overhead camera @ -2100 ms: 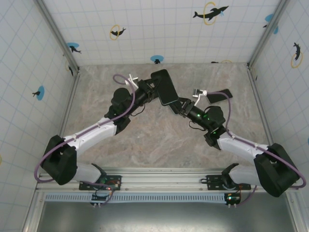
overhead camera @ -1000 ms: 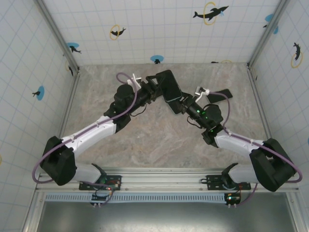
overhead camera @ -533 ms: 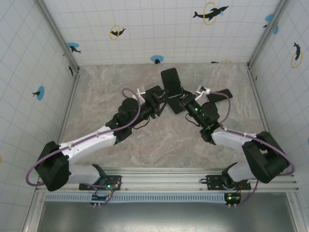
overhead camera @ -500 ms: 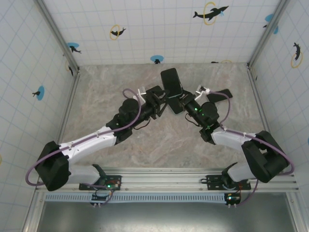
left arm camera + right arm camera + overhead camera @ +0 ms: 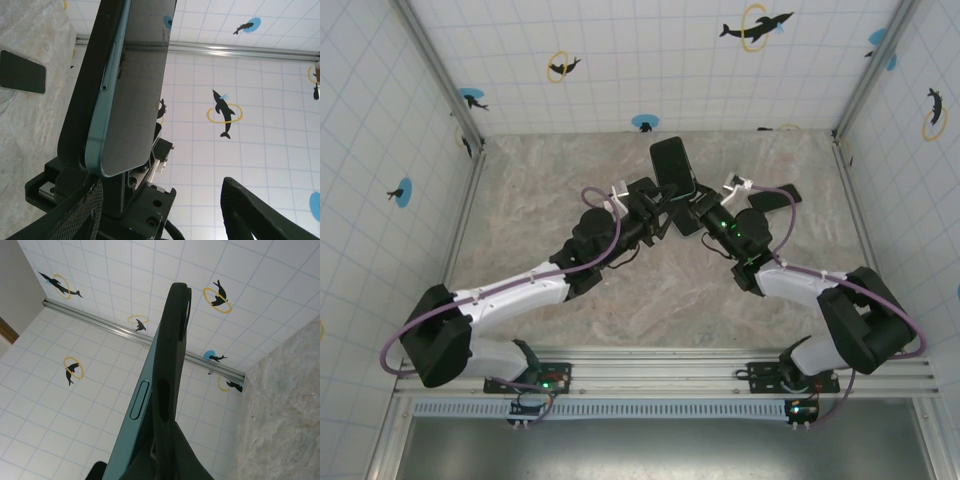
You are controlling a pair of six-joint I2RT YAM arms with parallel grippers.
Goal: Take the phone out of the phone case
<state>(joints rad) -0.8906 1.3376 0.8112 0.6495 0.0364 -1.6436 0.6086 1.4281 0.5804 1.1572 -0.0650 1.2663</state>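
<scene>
My right gripper clamps the black rubbery phone case upright at far centre. The teal-edged phone sits inside it, not yet freed. My left gripper is spread open around its lower end.

Overhead view looking down from behind, far off, both wrist views close, angled upward, sharing the phone

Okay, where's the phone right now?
In the top view the phone is held up over the middle of the table, near the back wall, its lower end in the right gripper, the left gripper beside it.
</scene>
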